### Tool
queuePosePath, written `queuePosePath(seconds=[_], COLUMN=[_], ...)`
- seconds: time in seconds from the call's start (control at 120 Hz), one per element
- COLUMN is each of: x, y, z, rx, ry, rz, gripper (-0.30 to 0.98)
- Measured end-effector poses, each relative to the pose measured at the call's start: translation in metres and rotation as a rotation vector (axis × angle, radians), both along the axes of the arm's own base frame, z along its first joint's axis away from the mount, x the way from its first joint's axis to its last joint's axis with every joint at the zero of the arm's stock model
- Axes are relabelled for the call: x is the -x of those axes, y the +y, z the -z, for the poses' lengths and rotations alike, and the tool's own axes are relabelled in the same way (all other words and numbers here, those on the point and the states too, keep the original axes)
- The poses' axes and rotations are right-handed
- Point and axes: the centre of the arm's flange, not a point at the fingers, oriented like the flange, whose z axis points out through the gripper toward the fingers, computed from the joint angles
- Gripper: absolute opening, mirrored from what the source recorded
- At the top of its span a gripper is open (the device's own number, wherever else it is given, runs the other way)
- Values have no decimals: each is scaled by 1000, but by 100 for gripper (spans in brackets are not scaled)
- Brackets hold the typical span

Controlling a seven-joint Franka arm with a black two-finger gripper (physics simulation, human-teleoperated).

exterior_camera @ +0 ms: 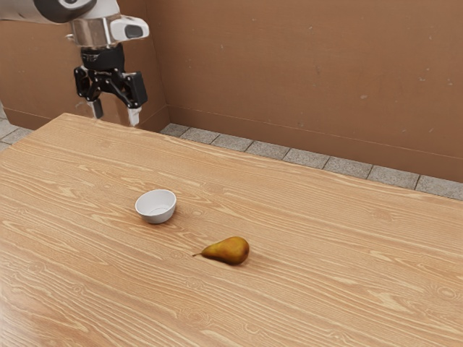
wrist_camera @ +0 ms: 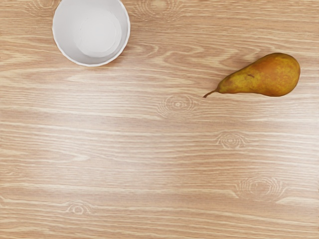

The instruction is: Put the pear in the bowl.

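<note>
Jaws standing wide apart, the gripper point(exterior_camera: 116, 116) is hanging higher than the table point(exterior_camera: 333, 267), where a pear point(exterior_camera: 230, 250) is lying on its side near a white bowl point(exterior_camera: 156, 207).

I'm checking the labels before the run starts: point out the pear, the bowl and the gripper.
Pear point(wrist_camera: 277, 74): wrist view, its wide end.
Bowl point(wrist_camera: 97, 34): wrist view, its inside bottom.
Gripper point(exterior_camera: 115, 114): exterior view, between its fingertips.

Passable gap between bowl point(exterior_camera: 156, 217) and pear point(exterior_camera: 230, 250), open room above both
</note>
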Motion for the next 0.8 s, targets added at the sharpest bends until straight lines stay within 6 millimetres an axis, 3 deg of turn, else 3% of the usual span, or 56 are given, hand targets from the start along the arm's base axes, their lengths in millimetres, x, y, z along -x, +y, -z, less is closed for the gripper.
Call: queuePosePath(seconds=[0.4,0.542,0.6,0.717,0.8], x=[-20,-37,-40,-45,-53], y=[-2,-16,-42,-122,-134], z=[-3,46,77,126,152], rx=[1,-10,-10,-3,0], ry=[-100,-44,-20,-1,-3], rz=[-15,24,86,258,303], gripper=[69,69,69,69,68])
